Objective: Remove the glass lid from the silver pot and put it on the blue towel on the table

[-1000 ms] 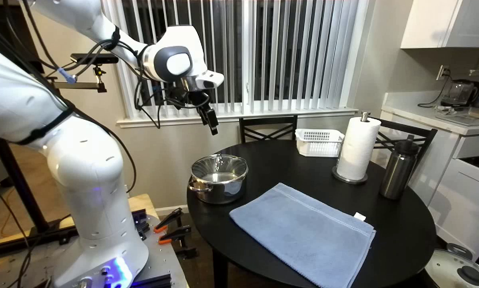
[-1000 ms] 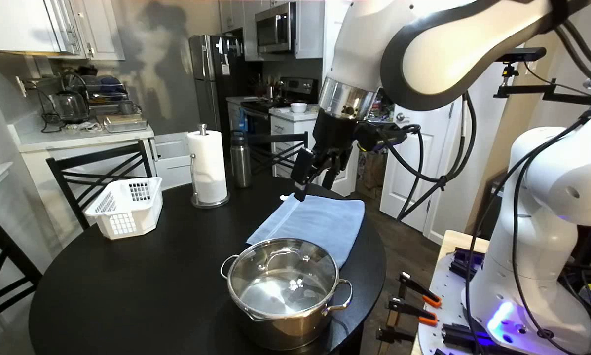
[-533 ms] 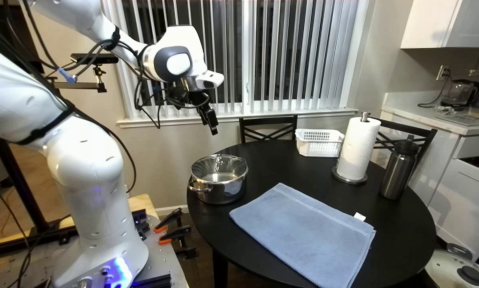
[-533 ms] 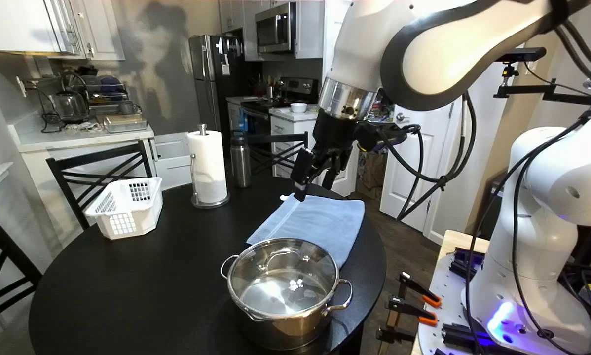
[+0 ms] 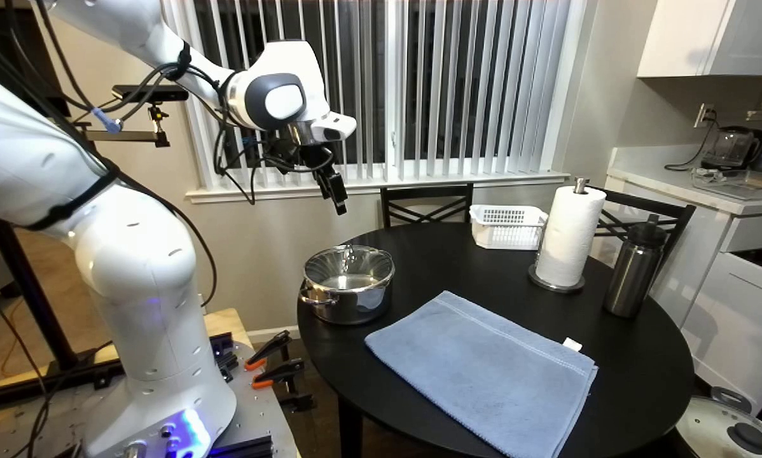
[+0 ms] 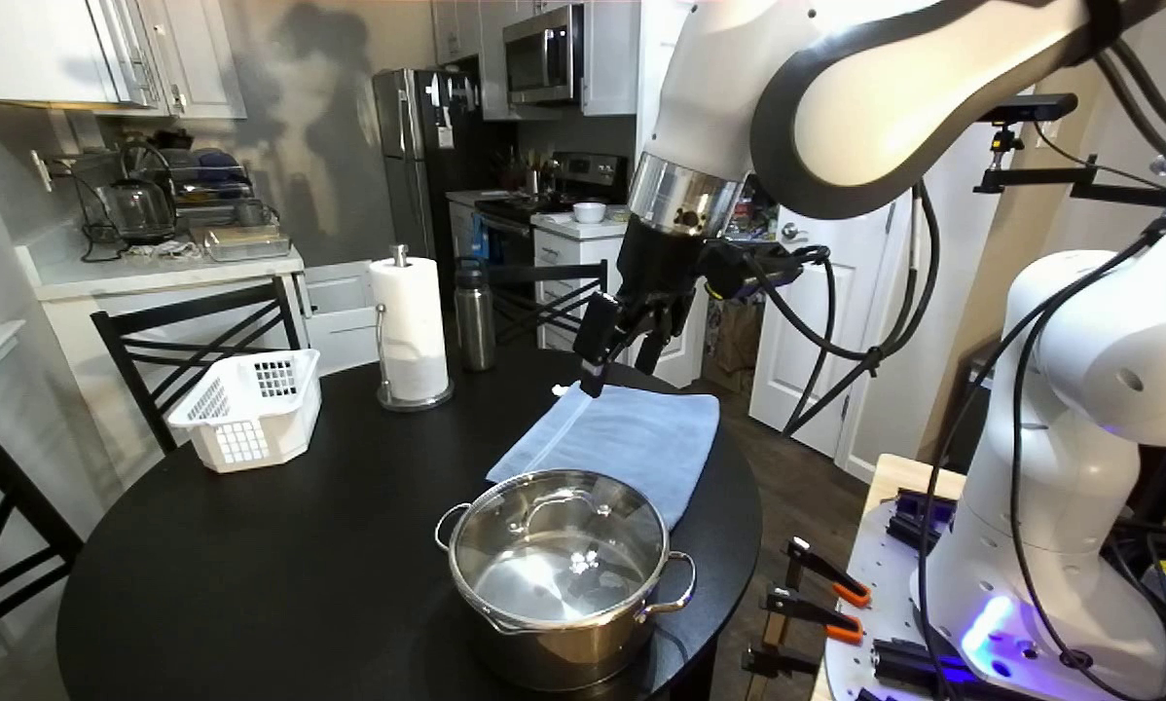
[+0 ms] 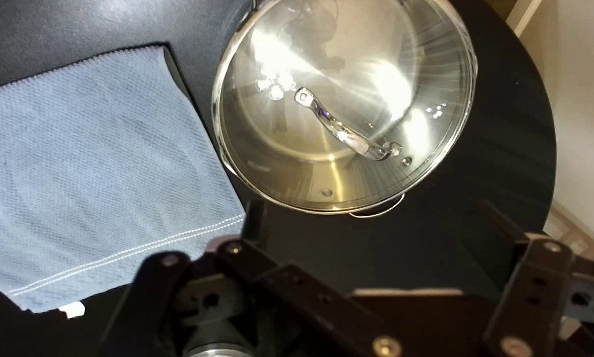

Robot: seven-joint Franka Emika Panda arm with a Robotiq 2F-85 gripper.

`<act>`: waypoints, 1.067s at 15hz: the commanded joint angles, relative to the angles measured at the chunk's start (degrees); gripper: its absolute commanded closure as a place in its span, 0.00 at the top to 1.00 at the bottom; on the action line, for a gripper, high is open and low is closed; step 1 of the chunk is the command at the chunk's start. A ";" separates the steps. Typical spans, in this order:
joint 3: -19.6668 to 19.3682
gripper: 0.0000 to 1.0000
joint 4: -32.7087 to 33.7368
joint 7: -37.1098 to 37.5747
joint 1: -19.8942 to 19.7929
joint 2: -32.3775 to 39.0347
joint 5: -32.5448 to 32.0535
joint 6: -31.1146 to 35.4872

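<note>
Glass lid (image 7: 345,106) seated on silver pot (image 6: 568,654), close to the round edge of the desk (image 6: 320,555). Blue towel (image 5: 483,369) flat, just beside the pot, near that same edge. Gripper (image 6: 620,368) released, jaws spread apart, above desk and lid.

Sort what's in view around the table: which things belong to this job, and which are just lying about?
For the job: glass lid, silver pot, blue towel, dark table, gripper.

Just lying about: white basket, paper-towel roll, metal bottle, black-knobbed lid.
</note>
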 commanded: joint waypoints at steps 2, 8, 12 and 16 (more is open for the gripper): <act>-3.16 1.00 4.41 -8.13 0.68 4.07 -4.95 -5.11; -8.60 1.00 13.54 -24.59 2.53 9.70 -7.01 -15.28; -7.28 1.00 16.57 -29.51 4.18 16.54 -8.50 -17.24; -6.22 1.00 15.54 -27.90 4.70 17.84 -10.81 -16.42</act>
